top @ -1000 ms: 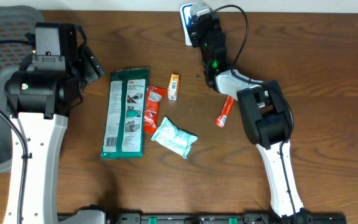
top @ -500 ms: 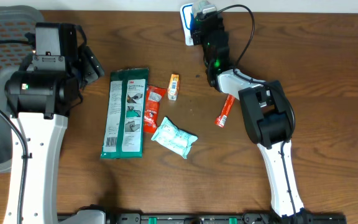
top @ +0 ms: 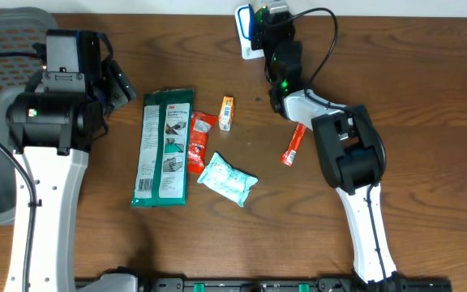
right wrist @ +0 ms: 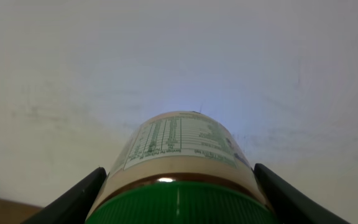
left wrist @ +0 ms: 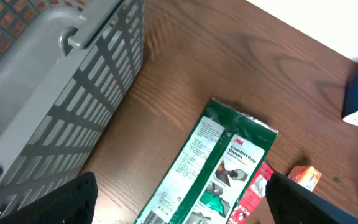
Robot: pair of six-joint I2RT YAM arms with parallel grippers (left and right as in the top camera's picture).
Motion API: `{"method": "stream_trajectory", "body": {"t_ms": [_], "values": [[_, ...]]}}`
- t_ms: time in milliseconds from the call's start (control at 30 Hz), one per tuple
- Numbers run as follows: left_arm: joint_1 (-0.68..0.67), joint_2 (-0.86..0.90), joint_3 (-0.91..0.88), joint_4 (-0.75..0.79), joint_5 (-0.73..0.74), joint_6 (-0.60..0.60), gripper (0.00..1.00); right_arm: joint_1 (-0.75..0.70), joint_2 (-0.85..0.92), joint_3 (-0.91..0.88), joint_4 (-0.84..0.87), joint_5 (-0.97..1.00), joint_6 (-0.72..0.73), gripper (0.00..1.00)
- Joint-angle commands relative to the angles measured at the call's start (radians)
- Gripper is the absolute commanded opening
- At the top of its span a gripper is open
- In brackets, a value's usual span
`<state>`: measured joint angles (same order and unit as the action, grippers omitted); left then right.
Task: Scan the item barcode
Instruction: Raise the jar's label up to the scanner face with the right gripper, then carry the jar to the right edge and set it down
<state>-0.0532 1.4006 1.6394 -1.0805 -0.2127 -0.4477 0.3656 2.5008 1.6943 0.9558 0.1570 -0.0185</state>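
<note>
Green-lidded jar (right wrist: 178,155) is being gripped at its sides by the right gripper (right wrist: 179,186), jaws part-way apart around it, lid nearest the wrist. It is being held at the far edge of the table (top: 412,73), just beside a blue-and-white box (top: 244,36).

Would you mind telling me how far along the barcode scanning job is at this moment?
Done: the green-lidded jar with a printed label is picked up, gripped in the right claw. In hand: it is held up beside the blue-and-white scanner at the table's far edge; whether the barcode has read, I cannot tell. Left: setting the jar down. The left claw hangs open near the grey plastic basket.
</note>
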Motion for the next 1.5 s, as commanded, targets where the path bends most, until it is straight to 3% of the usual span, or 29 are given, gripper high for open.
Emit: {"method": "stream_trajectory", "body": {"t_ms": [0,133,167,433,600,767,867,1000,1233,1467], "values": [[0.004,0.004,0.017,-0.003,-0.013,0.002,0.87,-0.013,-0.145,0.012,-0.092,-0.019,-0.002,0.01],[0.004,0.004,0.017,-0.003,-0.013,0.002,0.87,-0.014,-0.347,0.012,-0.412,-0.058,-0.001,0.01],[0.004,0.004,0.017,-0.003,-0.013,0.002,0.87,-0.016,-0.444,0.012,-0.570,-0.058,-0.001,0.01],[0.004,0.004,0.017,-0.003,-0.013,0.002,0.87,-0.071,-0.798,0.012,-1.376,-0.058,0.029,0.01],[0.004,0.004,0.017,-0.003,-0.013,0.002,0.87,-0.166,-0.909,0.012,-1.836,-0.050,0.106,0.01],[0.004,0.004,0.017,-0.003,-0.013,0.002,0.87,-0.316,-0.911,0.001,-2.110,-0.050,0.164,0.01],[0.004,0.004,0.017,-0.003,-0.013,0.002,0.87,-0.418,-0.905,-0.045,-2.150,-0.050,0.169,0.01],[0.004,0.004,0.017,-0.003,-0.013,0.002,0.87,-0.546,-0.905,-0.148,-2.075,-0.050,0.208,0.01],[0.004,0.004,0.017,-0.003,-0.013,0.002,0.87,-0.770,-0.903,-0.401,-1.788,-0.059,0.251,0.01],[0.004,0.004,0.017,-0.003,-0.013,0.002,0.87,-0.875,-0.903,-0.581,-1.518,-0.174,0.250,0.01]]}}
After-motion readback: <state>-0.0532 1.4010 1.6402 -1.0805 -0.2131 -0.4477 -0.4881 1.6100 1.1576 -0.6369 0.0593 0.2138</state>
